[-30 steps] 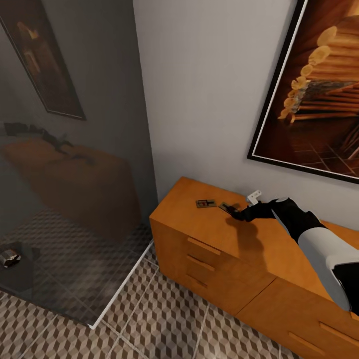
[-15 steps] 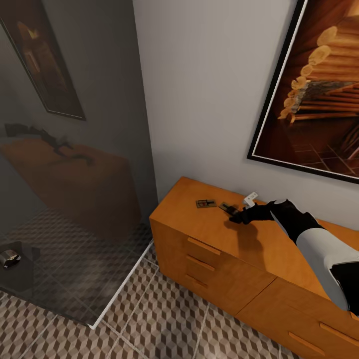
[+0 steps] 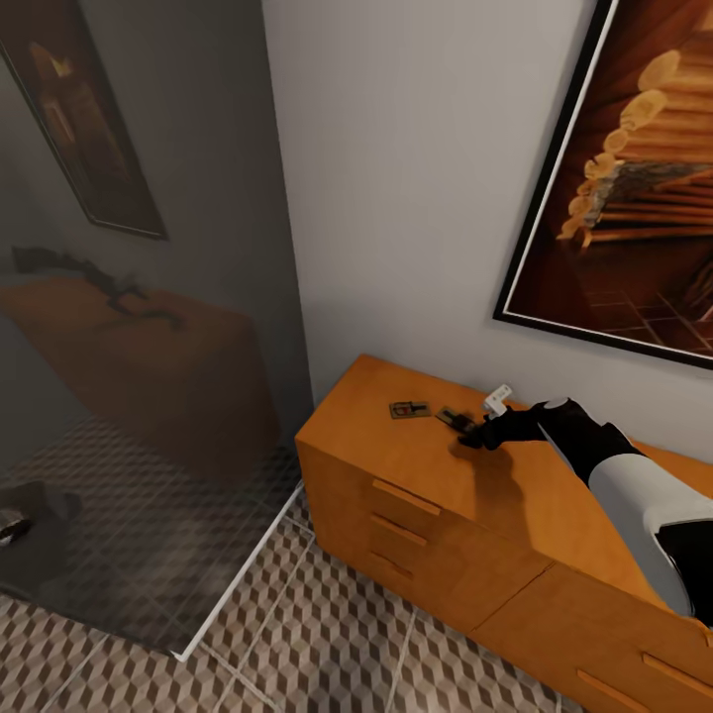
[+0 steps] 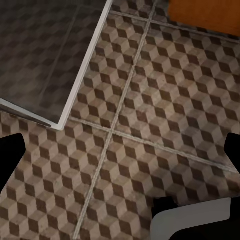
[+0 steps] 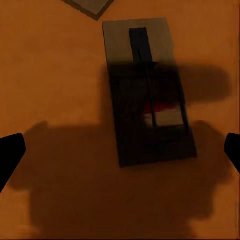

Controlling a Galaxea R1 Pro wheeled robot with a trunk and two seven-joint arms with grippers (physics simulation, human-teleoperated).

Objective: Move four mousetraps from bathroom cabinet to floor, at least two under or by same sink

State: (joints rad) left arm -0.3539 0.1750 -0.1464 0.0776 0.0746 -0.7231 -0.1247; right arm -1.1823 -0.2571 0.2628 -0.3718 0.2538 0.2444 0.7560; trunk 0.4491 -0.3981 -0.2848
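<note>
Two mousetraps lie on the flat top of the orange-brown cabinet (image 3: 396,465). One mousetrap (image 3: 409,408) sits free toward the cabinet's left end. The other mousetrap (image 3: 451,416) lies right under my right gripper (image 3: 467,430), which hovers open just above it. In the right wrist view this trap (image 5: 147,100) sits in the gripper's shadow between the spread fingertips (image 5: 10,152), its red mark visible. The corner of a further trap (image 5: 90,6) shows beyond it. My left gripper (image 4: 120,155) hangs open over the cube-patterned bathroom floor (image 4: 150,100).
A dark glass panel (image 3: 149,446) with a white bottom rail (image 4: 82,70) stands left of the cabinet. A large framed picture (image 3: 634,178) hangs on the wall above the cabinet. Drawer handles (image 3: 406,495) face the patterned floor (image 3: 327,634).
My right gripper has sunk slightly and now sits closer over the nearer trap. The head view has shifted a little.
</note>
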